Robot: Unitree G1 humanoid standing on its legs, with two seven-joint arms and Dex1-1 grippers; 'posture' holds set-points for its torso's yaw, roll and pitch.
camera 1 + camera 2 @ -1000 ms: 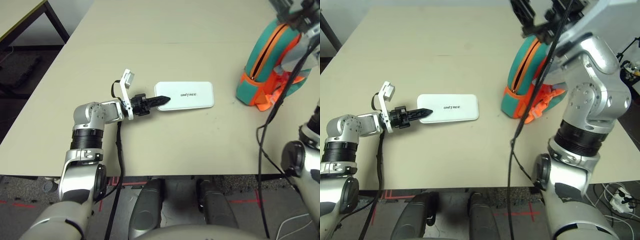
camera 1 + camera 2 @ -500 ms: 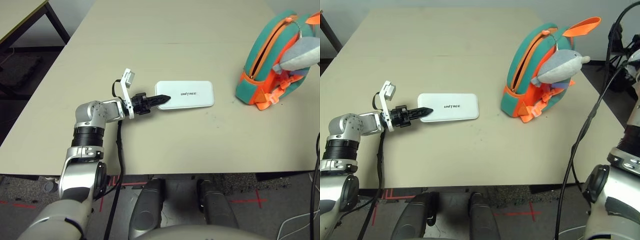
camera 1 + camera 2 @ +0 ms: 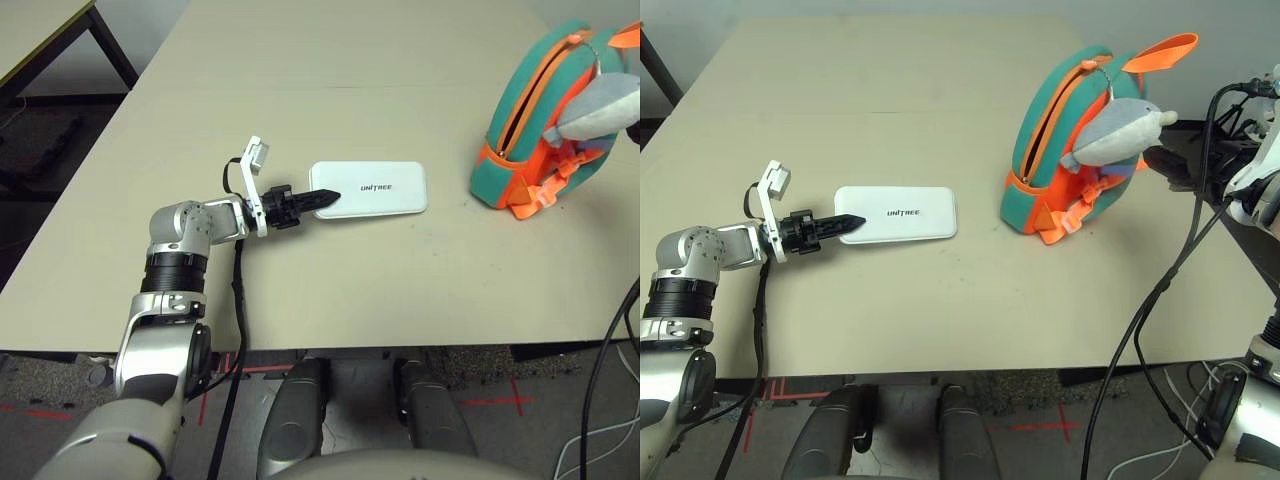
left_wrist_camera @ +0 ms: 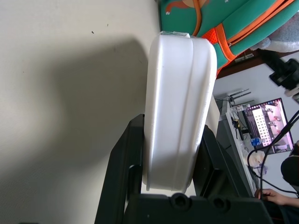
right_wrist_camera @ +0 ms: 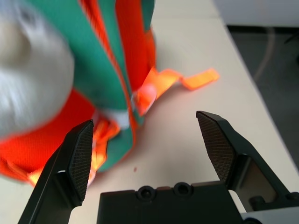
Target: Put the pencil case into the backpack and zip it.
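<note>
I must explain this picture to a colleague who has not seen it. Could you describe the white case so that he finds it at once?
On the beige table, look left of the standing teal and orange backpack. The pencil case is held just off the table near the middle, and the left gripper is shut on its end. It is the white, flat, rounded rectangle with small dark lettering, unlike the grey plush charm hanging on the backpack.

Broad beige worktop, matte and evenly lit, faint seam running across its far part. Second pale table with dark metal legs off to the far left, separated by a gap. Dark grey speckled floor beneath, marked with red tape lines near the front edge. White cables trailing on the floor at the right. Past the worktop's right end, a cluttered desk with a lit monitor showing pink and purple. Pale wall beyond the far edge.
</note>
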